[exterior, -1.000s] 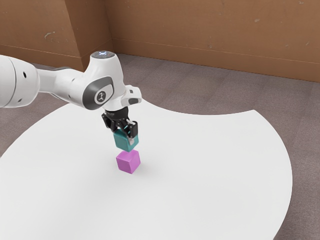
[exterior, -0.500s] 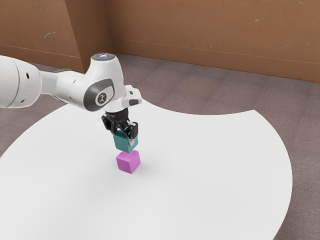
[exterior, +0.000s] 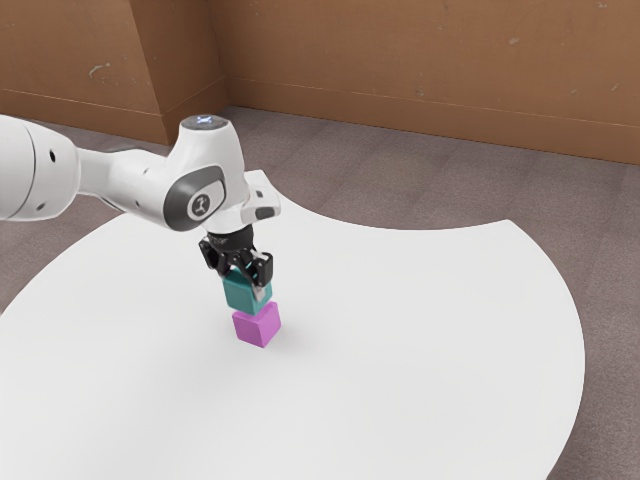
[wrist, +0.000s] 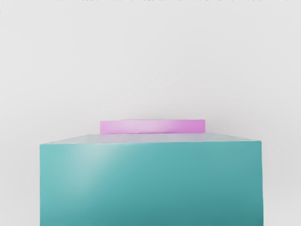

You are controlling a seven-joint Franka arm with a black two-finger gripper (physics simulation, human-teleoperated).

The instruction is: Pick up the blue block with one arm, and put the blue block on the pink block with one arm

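Two blocks stack up beneath your gripper (exterior: 243, 272), whose black fingers clamp the blue block (exterior: 245, 294) from both sides and hold it square over the pink block (exterior: 257, 326), likely so it can settle flat. The blue block sits at the pink block's top face, but you cannot tell whether they touch. The arm (exterior: 120, 180) hangs wrist-down over the pink block, reaching across the white table (exterior: 430, 330) from the exterior view's left. Brown walls (exterior: 420, 60) stand well behind the pink block.

white rounded arm (exterior: 100, 178), grey joint disc (exterior: 200, 203), blue-lit cap (exterior: 205, 122), black two-finger tool (exterior: 243, 278).
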